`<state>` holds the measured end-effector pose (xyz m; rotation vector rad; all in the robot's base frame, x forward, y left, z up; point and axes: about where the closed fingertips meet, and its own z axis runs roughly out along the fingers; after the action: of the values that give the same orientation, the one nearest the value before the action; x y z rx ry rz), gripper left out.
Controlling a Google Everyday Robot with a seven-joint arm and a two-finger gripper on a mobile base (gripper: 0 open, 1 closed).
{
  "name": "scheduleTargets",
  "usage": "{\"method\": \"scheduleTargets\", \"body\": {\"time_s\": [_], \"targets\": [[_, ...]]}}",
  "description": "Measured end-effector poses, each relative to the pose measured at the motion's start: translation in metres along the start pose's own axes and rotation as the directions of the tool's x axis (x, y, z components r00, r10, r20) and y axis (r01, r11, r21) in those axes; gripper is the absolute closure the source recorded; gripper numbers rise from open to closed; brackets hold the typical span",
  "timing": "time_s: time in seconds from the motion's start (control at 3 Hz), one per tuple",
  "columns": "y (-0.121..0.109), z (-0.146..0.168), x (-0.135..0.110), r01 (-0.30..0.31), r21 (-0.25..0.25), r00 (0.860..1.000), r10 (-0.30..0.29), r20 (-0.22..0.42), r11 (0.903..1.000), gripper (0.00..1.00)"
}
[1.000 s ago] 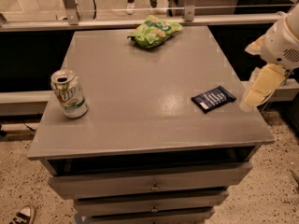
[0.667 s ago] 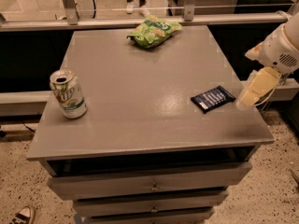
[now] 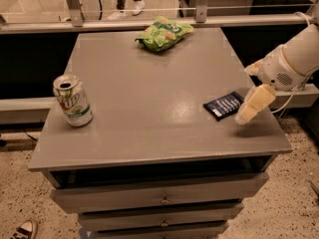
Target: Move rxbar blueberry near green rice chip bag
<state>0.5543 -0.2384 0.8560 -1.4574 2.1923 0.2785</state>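
Observation:
The rxbar blueberry is a flat dark navy wrapper with white lettering, lying on the grey table near its right edge. The green rice chip bag is crinkly and light green and lies at the far middle of the table, well apart from the bar. My gripper comes in from the right on a white arm, just at the bar's right end and slightly above the table. Its cream fingers are spread apart and hold nothing.
A green-and-white soda can stands upright near the table's left edge. The table has drawers below its front. A rail and glass barrier run behind the table. A person's feet show beyond it.
My gripper has moved left and a little lower, closer to the bar's right end. The bar, bag and can have not moved.

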Motion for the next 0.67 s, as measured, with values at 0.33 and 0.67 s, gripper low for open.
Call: {"method": "scheduleTargets", "body": {"time_s": [0.33, 0.67], "targets": [[0.005, 0.023, -0.003, 0.024, -0.027, 1.000, -0.024, 0.015, 0.9993, 0.00], [0.009, 0.040, -0.005, 0.036, -0.048, 0.999, -0.036, 0.012, 0.9982, 0.15]]}}
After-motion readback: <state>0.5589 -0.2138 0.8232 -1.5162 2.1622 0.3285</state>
